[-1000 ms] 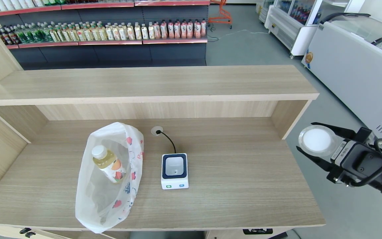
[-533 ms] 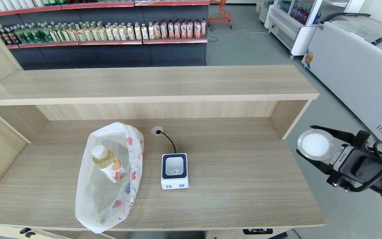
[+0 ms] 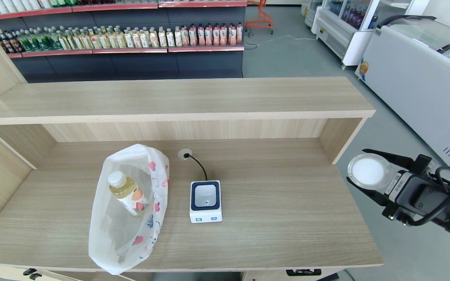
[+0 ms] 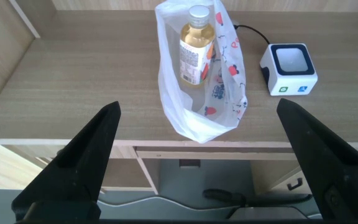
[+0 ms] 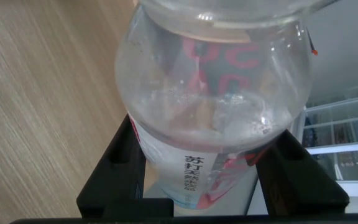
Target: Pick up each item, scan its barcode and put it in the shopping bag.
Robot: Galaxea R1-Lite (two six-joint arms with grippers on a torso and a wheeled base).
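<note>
My right gripper (image 3: pixel 369 173) hangs off the counter's right end, shut on a clear bottle (image 3: pixel 366 171) whose round end faces the head camera. In the right wrist view the bottle (image 5: pixel 216 93), with a red and white label, sits between the black fingers (image 5: pixel 117 165). A white shopping bag (image 3: pixel 129 207) with red prints lies at the counter's front left, and a yellow drink bottle (image 3: pixel 127 193) lies inside it. The white barcode scanner (image 3: pixel 205 201) stands just right of the bag. My left gripper (image 4: pixel 197 112) is open, in front of the counter's front edge, facing the bag (image 4: pixel 229 93).
The wooden counter (image 3: pixel 279 195) has a raised back shelf (image 3: pixel 178 97) and side walls. The scanner's cable (image 3: pixel 198 164) runs to a hole at the back. White freezers (image 3: pixel 424 82) stand to the right, beyond my right arm.
My right gripper, with the clear bottle, has shifted a little lower and left, toward the counter's right end. The bag, scanner and drink bottle have not moved.
</note>
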